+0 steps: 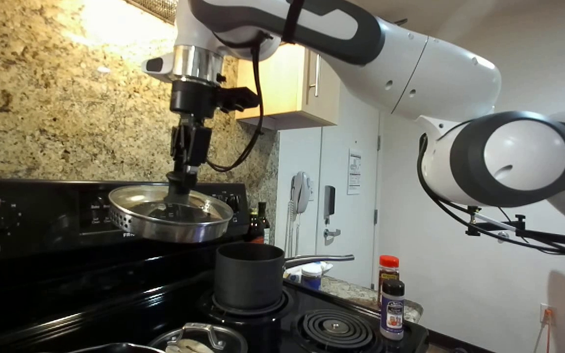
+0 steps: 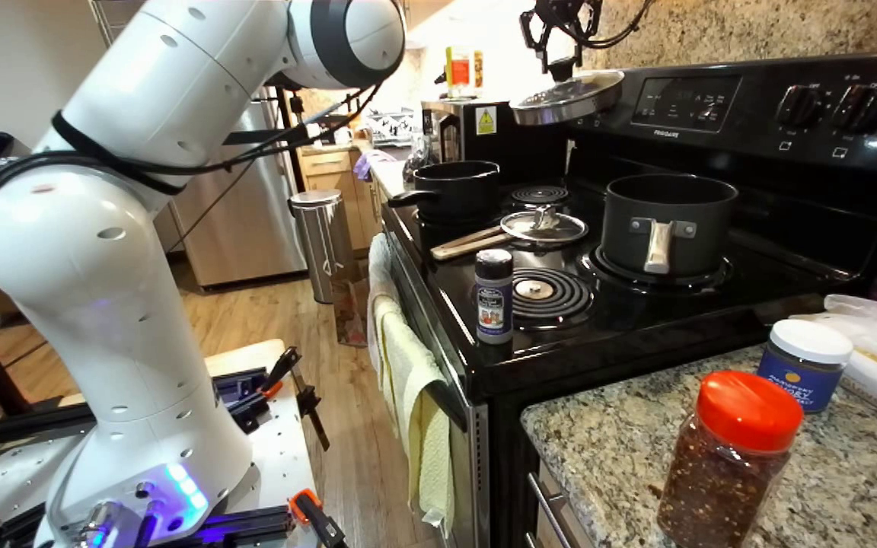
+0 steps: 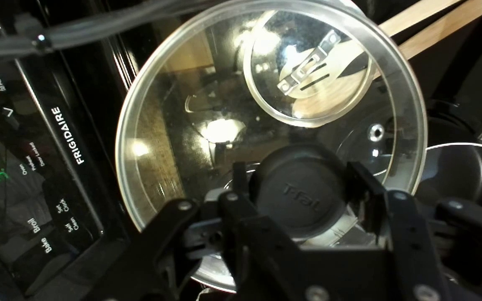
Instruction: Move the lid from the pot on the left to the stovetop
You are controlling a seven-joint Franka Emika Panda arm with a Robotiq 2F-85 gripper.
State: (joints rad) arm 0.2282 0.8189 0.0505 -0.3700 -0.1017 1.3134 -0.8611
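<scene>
Black two-fingered tool up close, pinching the round black knob of a silver-rimmed glass lid — held tilted above the black coil-burner stovetop. Knob's T-fal lettering — wrist view only.

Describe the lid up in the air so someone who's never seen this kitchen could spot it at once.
Find the black stovetop, then look above it to the gripper. It holds a tilted, see-through lid with a silver rim by its round black knob. Unlike the smaller lid below, which has an arched metal handle, this one has small holes in its rim.
</scene>
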